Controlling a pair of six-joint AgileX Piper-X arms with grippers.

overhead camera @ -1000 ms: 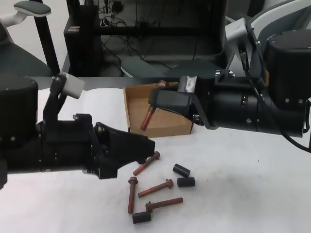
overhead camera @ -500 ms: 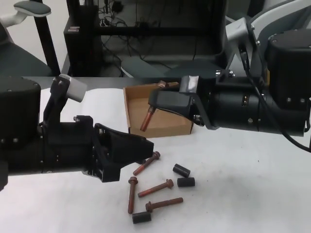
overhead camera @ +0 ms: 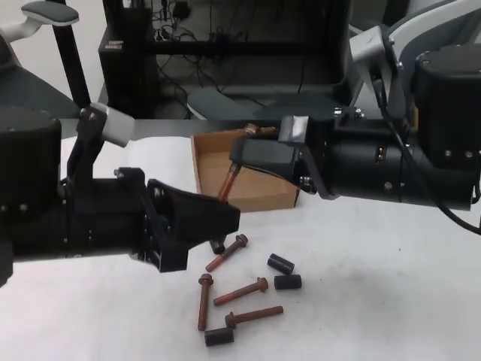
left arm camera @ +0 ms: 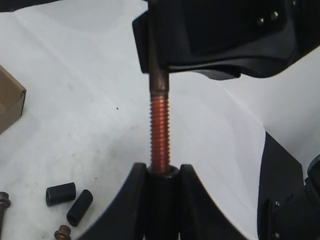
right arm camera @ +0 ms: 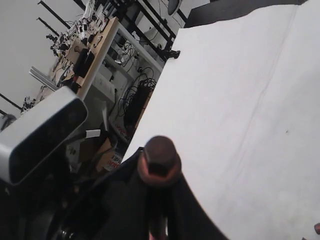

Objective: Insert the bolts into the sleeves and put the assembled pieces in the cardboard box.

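– Black sleeve (left arm camera: 163,202), is that what the left gripper (left arm camera: 162,175) is clamping?
– Yes. Its two fingers are pressing on the sleeve from both sides, and the copper-coloured bolt (left arm camera: 160,130) is going into the sleeve's mouth thread first. The right gripper (overhead camera: 242,156) is pinching that bolt's plain shank just under the head.
– And where is the pair hanging?
– Above the desk (overhead camera: 391,301), with the cardboard box (overhead camera: 201,167) at 12 o'clock and the loose parts at 6 o'clock.
– How far along is the job looking?
– Early, I am judging. Most of the thread is showing outside the sleeve, so this insertion is barely under way. Four loose bolts (overhead camera: 240,291) are lying on the desk. Two loose sleeves (overhead camera: 280,263) are sitting at 3 o'clock of them and a third sleeve (overhead camera: 219,336) at 6 o'clock. All of those are waiting to be paired and boxed. Whether a finished piece is lying in the box I cannot tell, since the right gripper is covering part of it.
– Is anything reading as a label?
– Nothing legible. A small orange mark (overhead camera: 378,154) on the right arm (overhead camera: 406,177) is too small to make out.
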